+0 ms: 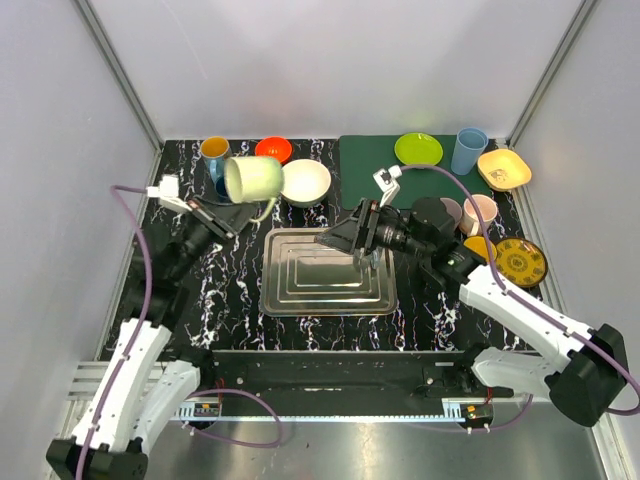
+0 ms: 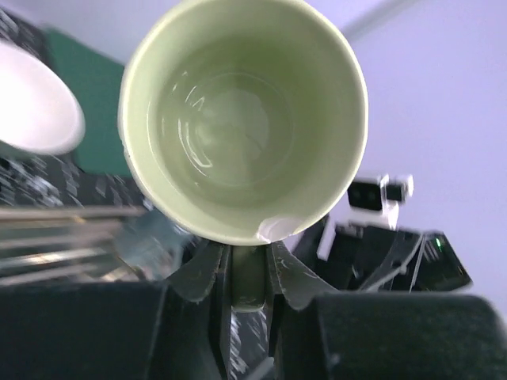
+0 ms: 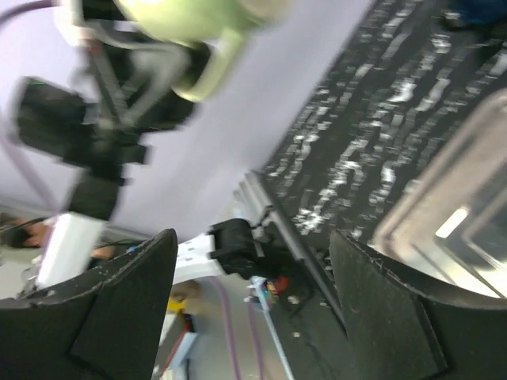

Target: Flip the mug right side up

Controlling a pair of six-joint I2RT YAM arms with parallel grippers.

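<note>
The pale green mug [image 1: 253,180] is held in the air above the table's back left, tipped on its side with its mouth facing the left wrist camera. My left gripper [image 1: 238,208] is shut on the mug's handle [image 2: 248,273]; the mug's empty inside [image 2: 238,119] fills the left wrist view. My right gripper [image 1: 335,238] is open and empty, hovering over the steel tray [image 1: 330,272]. In the right wrist view the mug [image 3: 198,20] shows at the top left with its handle hanging down, and the right gripper [image 3: 253,309] points toward the left arm.
A white bowl [image 1: 306,182], orange bowl [image 1: 273,150] and yellow-and-blue cup [image 1: 214,152] stand behind the mug. A green mat [image 1: 430,180] at back right holds a green plate [image 1: 418,148], blue cup [image 1: 468,150] and yellow dish [image 1: 504,168]. A pink cup [image 1: 480,212] and patterned plate [image 1: 520,262] lie right.
</note>
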